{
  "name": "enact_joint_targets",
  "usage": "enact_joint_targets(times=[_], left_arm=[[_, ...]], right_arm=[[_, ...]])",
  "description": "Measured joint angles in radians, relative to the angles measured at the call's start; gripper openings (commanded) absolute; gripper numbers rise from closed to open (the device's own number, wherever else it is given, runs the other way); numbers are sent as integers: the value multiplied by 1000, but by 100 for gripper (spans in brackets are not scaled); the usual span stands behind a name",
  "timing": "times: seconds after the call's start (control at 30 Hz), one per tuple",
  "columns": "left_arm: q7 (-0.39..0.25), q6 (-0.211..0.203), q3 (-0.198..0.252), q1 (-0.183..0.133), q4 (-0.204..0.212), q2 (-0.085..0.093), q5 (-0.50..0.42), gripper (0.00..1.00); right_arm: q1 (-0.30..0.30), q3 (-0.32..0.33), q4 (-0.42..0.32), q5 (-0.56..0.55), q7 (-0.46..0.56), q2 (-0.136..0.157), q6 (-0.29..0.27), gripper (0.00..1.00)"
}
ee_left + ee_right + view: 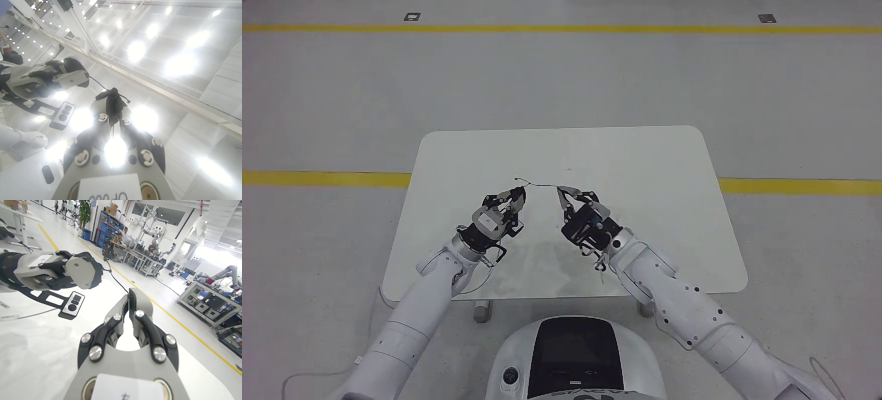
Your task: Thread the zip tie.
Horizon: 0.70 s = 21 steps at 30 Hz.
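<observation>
Tally, kind by kind

Two thin black plastic zip ties (540, 186); two grey-and-black two-fingered robot grippers — the left gripper (519, 190) and the right gripper (560, 192); one white table with rounded corners (662, 160); two yellow floor stripes — the far stripe (562, 28) and the near stripe (322, 178); two small dark square floor plates (412, 16).
</observation>
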Motion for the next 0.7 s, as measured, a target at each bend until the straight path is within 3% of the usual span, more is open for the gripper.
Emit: enact_joint_targets(times=[0.7], left_arm=[[0, 0, 0, 0, 0, 0, 0, 0]], right_arm=[[-26, 24, 0, 0, -2, 5, 30, 0]])
